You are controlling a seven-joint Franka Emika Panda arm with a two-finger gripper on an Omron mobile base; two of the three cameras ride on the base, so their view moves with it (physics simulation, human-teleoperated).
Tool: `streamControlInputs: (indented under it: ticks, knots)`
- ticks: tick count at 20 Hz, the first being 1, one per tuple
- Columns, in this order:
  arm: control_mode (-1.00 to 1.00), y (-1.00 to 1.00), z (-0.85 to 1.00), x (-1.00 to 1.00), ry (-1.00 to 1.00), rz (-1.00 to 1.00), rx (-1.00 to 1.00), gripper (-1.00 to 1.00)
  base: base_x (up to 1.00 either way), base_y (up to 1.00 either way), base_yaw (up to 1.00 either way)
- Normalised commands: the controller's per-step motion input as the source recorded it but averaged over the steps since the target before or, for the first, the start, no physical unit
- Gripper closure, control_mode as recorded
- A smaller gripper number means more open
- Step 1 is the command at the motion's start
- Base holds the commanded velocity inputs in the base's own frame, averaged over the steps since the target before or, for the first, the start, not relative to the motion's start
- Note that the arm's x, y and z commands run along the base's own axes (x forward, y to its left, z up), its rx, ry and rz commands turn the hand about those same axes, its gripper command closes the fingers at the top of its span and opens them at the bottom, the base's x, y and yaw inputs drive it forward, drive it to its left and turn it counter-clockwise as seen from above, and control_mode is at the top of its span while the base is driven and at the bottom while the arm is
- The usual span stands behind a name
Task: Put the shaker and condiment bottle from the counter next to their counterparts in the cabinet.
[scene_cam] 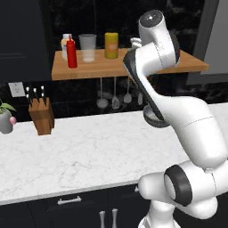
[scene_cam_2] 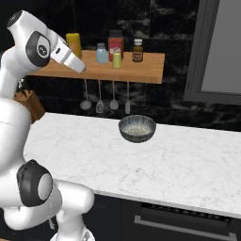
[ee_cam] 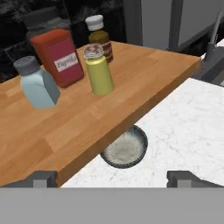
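Our pincer (ee_cam: pixel 112 177) stands wide and empty above the shelf (ee_cam: pixel 144 83) edge. The shaker (ee_cam: pixel 36 83) rests upright on the shelf at nine o'clock of the yellow-green shaker (ee_cam: pixel 99 71). The red bottle (scene_cam: pixel 71 53) stands just beside the peach bottle (scene_cam: pixel 65 43). The counter (scene_cam: pixel 89 151) carries a bowl (scene_cam_2: pixel 137 128).

red condiment bottle (scene_cam: pixel 71 53); pale blue shaker (ee_cam: pixel 36 83); white veined counter (scene_cam: pixel 89 151).

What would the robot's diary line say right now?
claw: open, empty | grey-blue shaker: on shelf beside yellow-green shaker | red bottle: on shelf
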Motion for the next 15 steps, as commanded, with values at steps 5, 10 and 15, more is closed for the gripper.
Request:
streamControlInputs:
  ticks: [5,10,15]
  knots:
    - [-1.0,0.2,-0.48,-1.0,-0.07,0.22,0.0,-1.0,0.0,0.0,0.0]
    - [-1.0,0.08,-0.23,-1.0,-0.18,0.24,-0.01,-1.0,0.0,0.0,0.0]
    - [-1.0,0.0,0.0,-1.0,-0.31,0.26,-0.01,-1.0,0.0,0.0,0.0]
